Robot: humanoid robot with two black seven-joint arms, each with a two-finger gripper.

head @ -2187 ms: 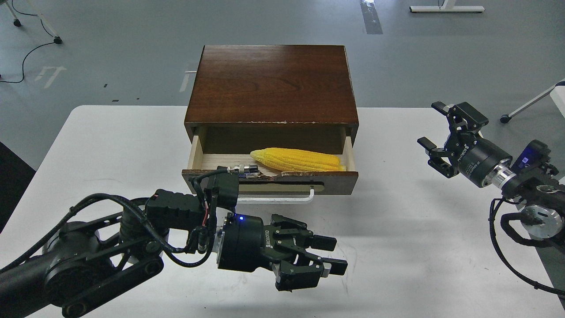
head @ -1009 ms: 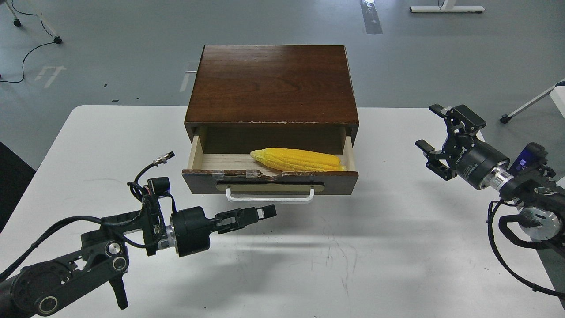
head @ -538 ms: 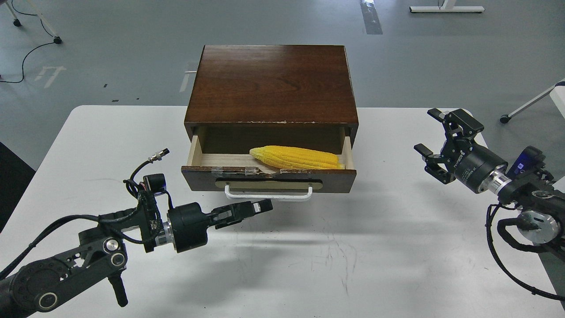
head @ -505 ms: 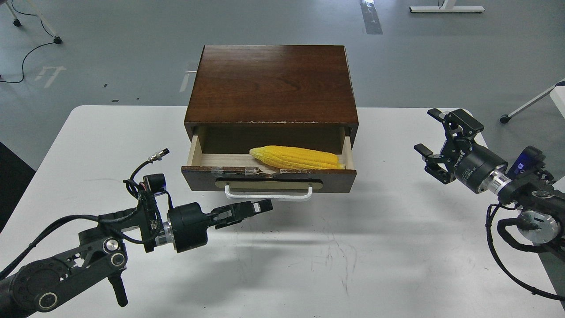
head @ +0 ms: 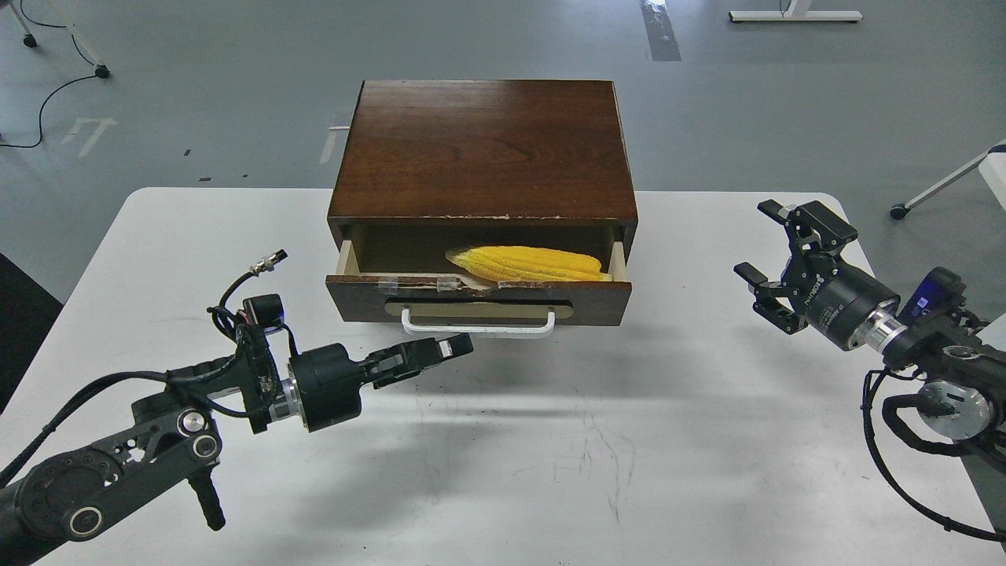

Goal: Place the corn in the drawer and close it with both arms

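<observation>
Two arms frame the white table (head: 157, 236), and the largest thing on it is the dark wooden cabinet (head: 483, 145), which sits at the middle of the far edge. The drawer (head: 479, 288) juts out of the cabinet toward the near edge, only partly open, so a narrow strip of pale interior shows. The corn (head: 526, 265) lies inside along that strip, toward the right wall, tapered end pointing to the left edge, all of it below the chipped top rim as far as I can judge. With the cob placed, the step in hand looks like the push to shut. The left gripper (head: 444, 350) points at the drawer front from the near-left, fingers drawn together into a blunt tip, just under the left part of the white handle (head: 478, 325); whether it touches the handle I cannot tell. The right gripper (head: 774, 251) hovers near the right edge, well apart from the drawer, fingers spread wide and empty. To close it well, I would press on the flat wood beside the handle, not on the bar, and drive straight toward the far edge. A push on one side alone may skew the drawer, so the right arm should meet the right half of the front and push evenly.
</observation>
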